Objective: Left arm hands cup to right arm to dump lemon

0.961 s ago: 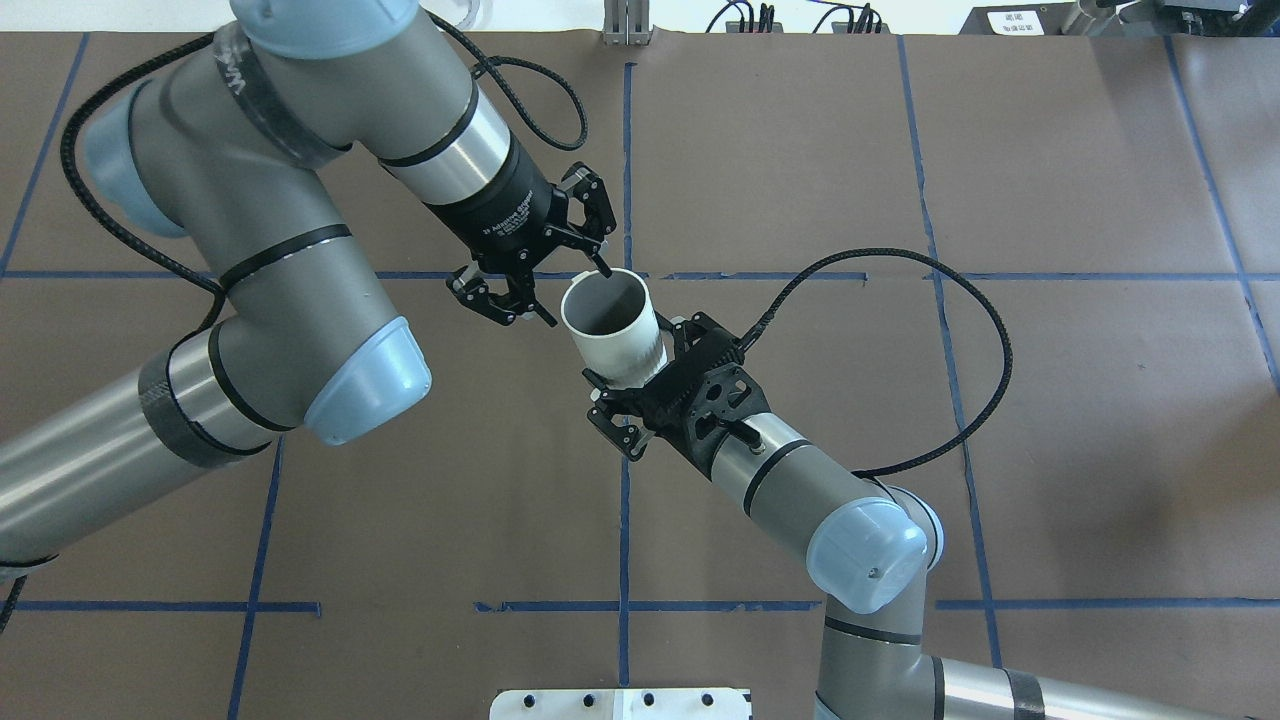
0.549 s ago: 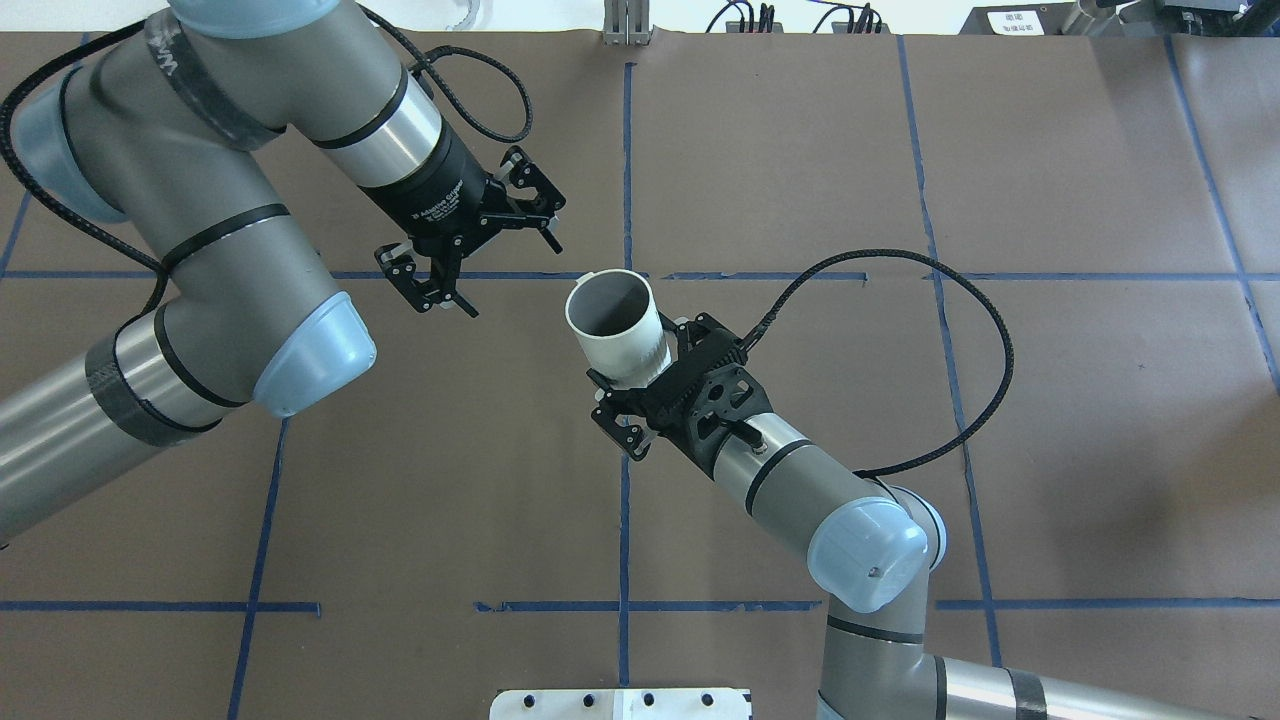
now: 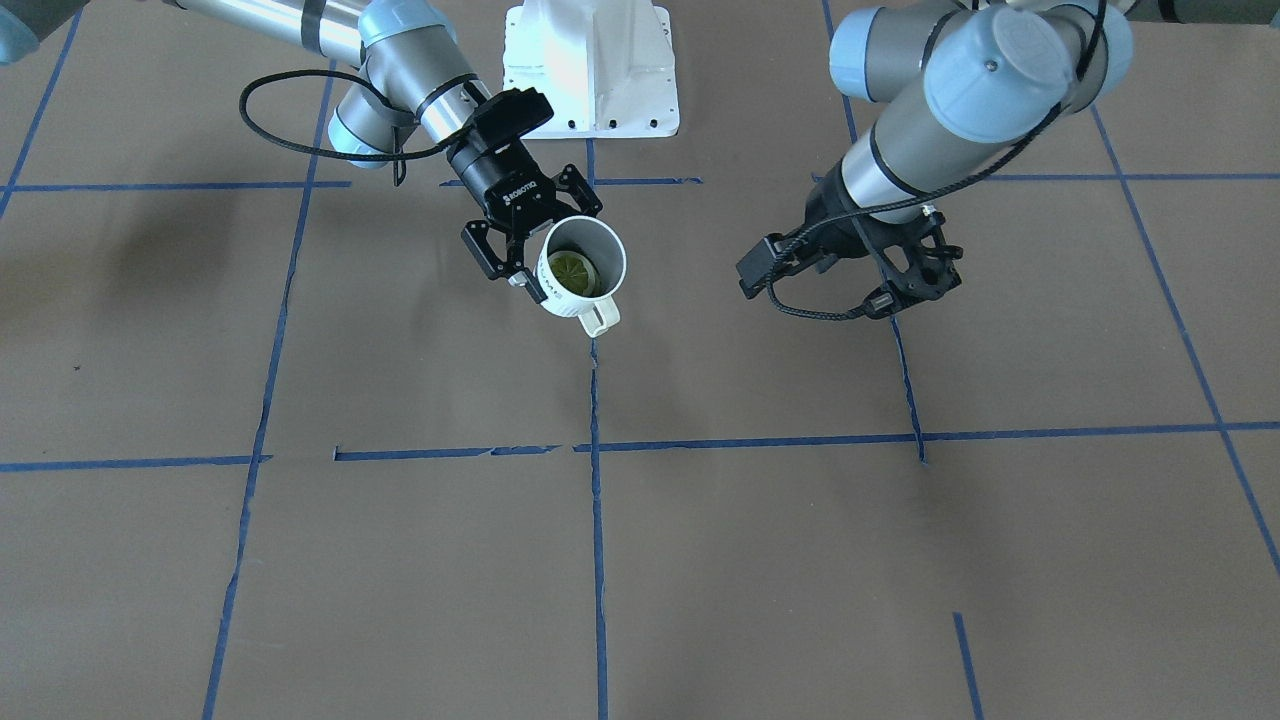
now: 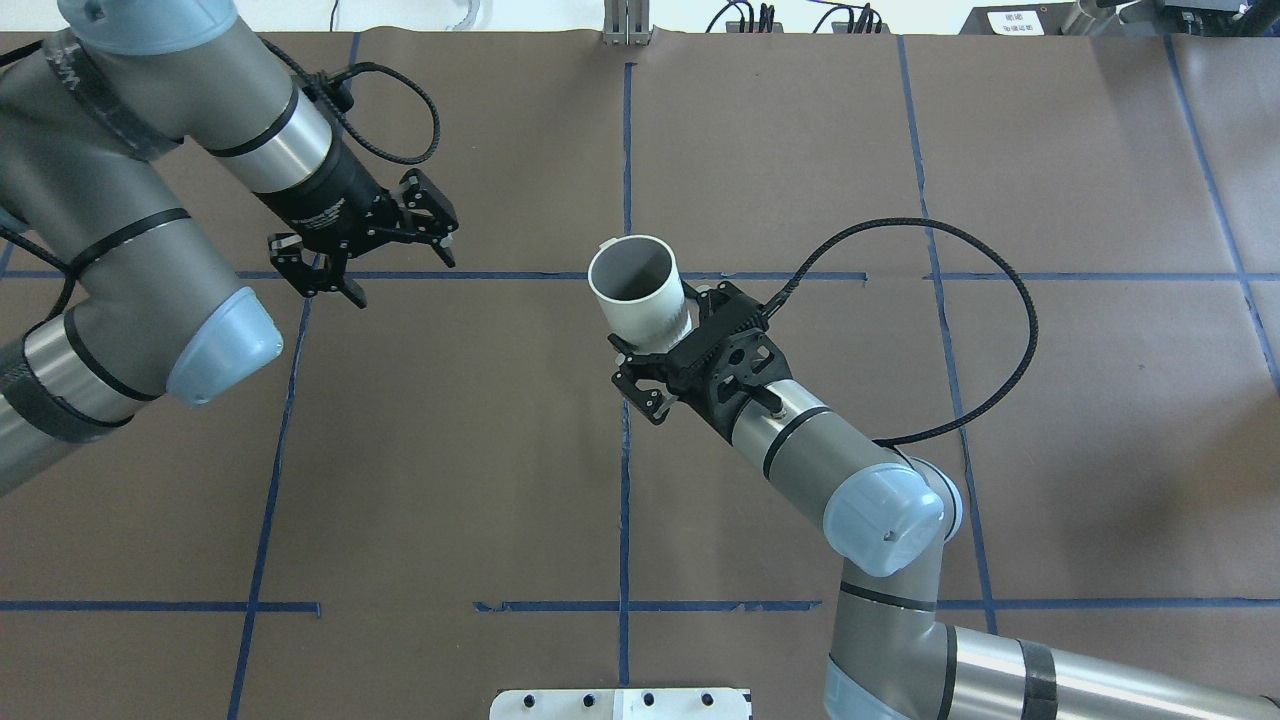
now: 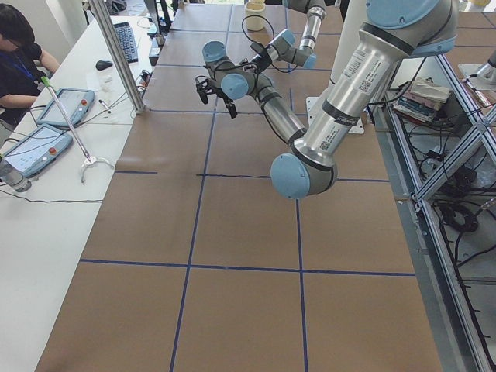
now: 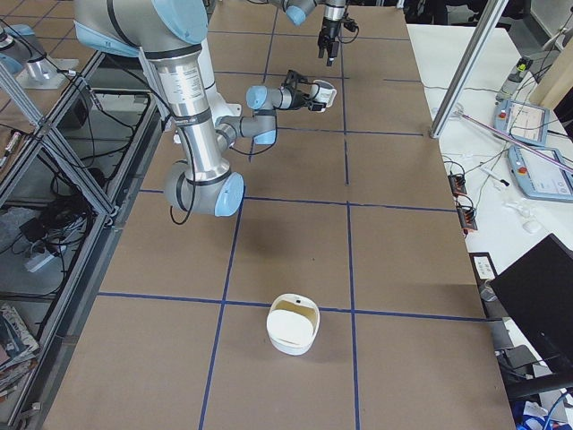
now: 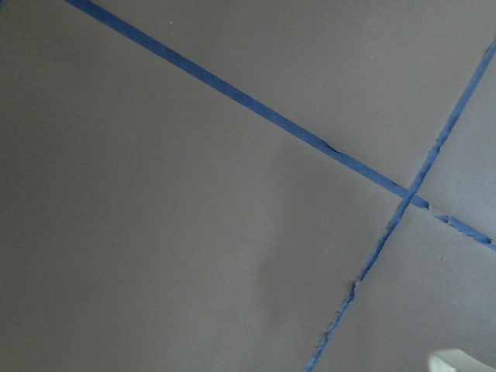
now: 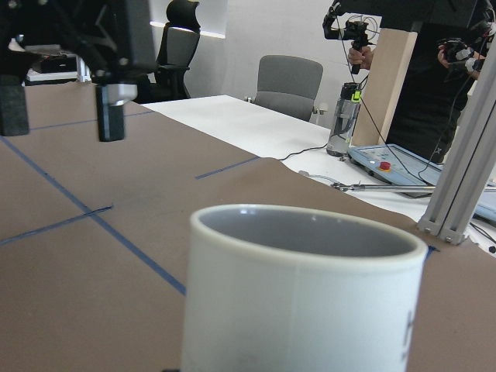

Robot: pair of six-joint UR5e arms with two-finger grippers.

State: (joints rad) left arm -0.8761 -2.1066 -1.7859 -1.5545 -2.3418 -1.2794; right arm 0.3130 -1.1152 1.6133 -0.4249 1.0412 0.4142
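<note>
The white cup is held above the table near the middle, mouth up. The front-facing view shows it with its handle towards the camera. The yellow-green lemon lies inside it. My right gripper is shut on the cup's lower body and also shows in the front-facing view. The right wrist view shows the cup close up. My left gripper is open and empty, well to the cup's left and clear of it. It also shows in the front-facing view.
A white bowl-like container stands on the table near its end on my right. The robot's white base plate is at the near edge. Blue tape lines cross the brown table. An operator sits at a side desk.
My open left gripper has drawn back to the left, away from the cup. My right gripper has carried the cup slightly farther from the robot and to the right.
</note>
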